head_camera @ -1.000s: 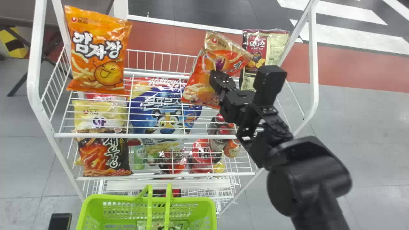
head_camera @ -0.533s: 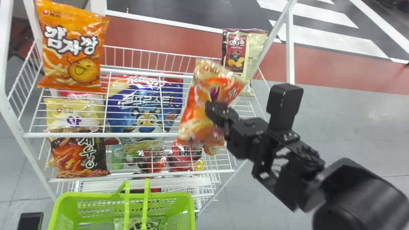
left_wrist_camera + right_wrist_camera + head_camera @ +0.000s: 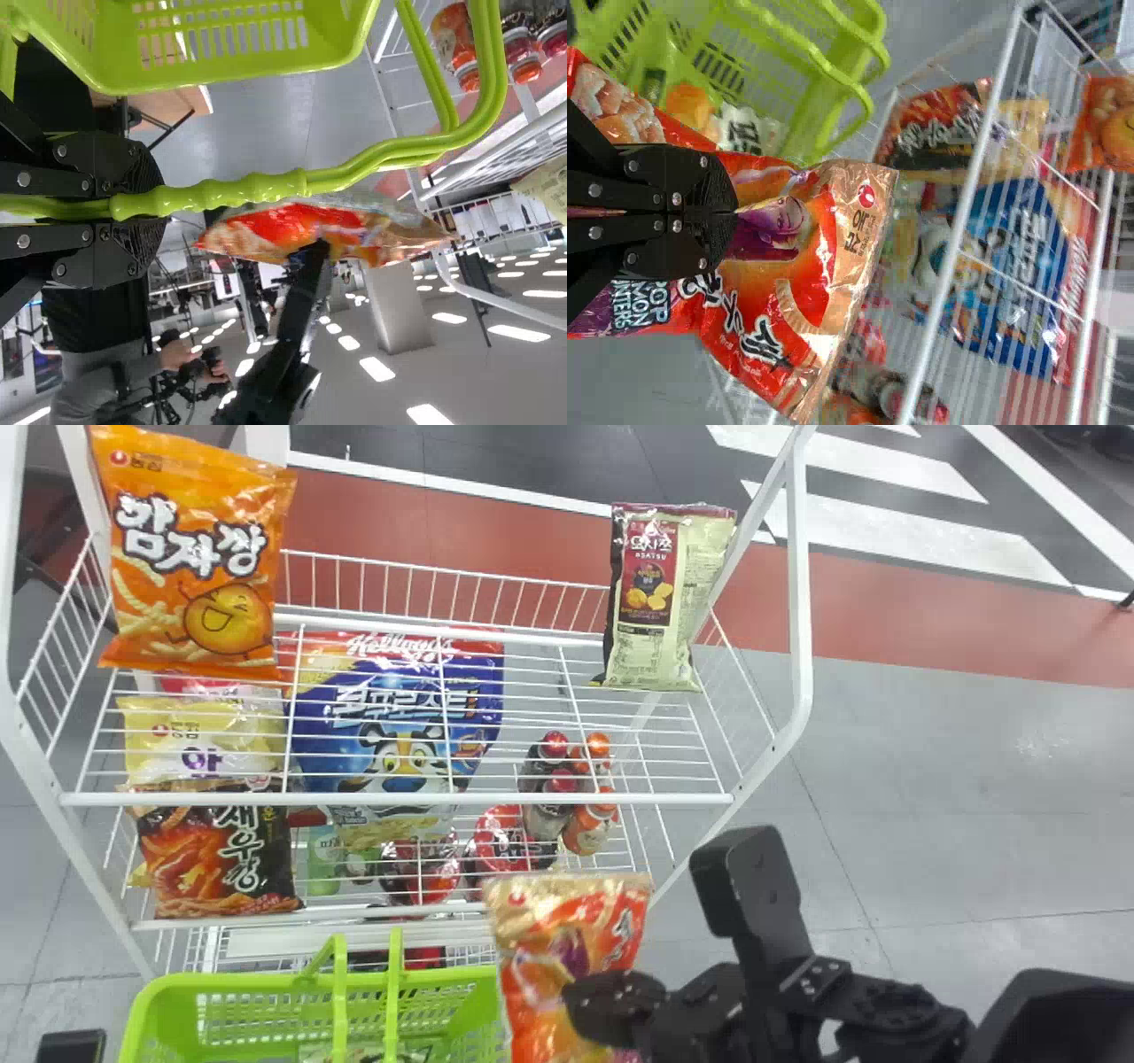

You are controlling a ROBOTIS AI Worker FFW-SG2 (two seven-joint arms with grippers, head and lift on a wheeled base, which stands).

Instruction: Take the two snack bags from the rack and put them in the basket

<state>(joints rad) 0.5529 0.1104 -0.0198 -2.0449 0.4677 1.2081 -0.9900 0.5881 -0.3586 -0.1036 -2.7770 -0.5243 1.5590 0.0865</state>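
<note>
The right gripper [image 3: 733, 212] has its jaws pinched on the middle of the red-and-orange snack bag [image 3: 811, 257], whose pale end sticks out past them. The green basket [image 3: 177, 985] is just left of these jaws. The bag should go fully over the opening, clear of the handles [image 3: 257, 189], and be let go low; its wide, loose end could snag on them. The left gripper [image 3: 159, 208] has its jaws clamped on the handles, which should steady the basket. Inside lies a pale packet [image 3: 751, 133]. Ahead of the right jaws, the wire rack [image 3: 425, 800] holds more bags.
</note>
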